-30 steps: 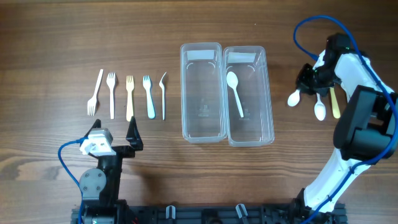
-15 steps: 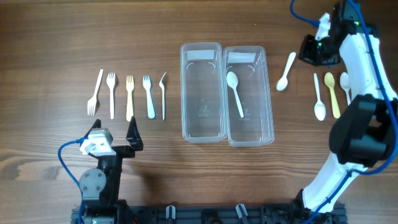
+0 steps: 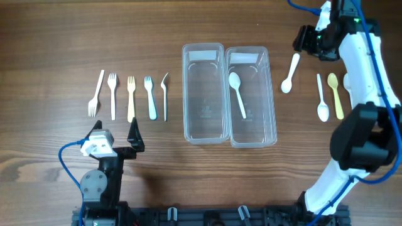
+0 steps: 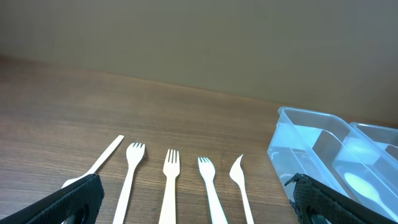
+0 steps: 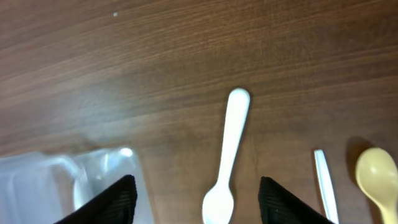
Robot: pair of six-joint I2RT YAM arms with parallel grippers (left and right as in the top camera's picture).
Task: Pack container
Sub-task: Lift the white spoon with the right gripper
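Hanging the right tool [image 3: 301, 43] over the far right part of the brown wooden surface [image 3: 63, 37], with both fingers standing apart and gripping nothing. Looking down from there at a small white plastic spoon [image 3: 290, 72] lying flat and loose on the wood, just beside the right clear plastic box [image 3: 271, 94]. Showing another white spoon [image 3: 237, 94] lying inside that box, right next to the left clear plastic box [image 3: 186, 94]. Sitting low at the near edge with the left tool [image 3: 116, 135], fingers spread wide, near a row of five plastic forks [image 3: 130, 97].
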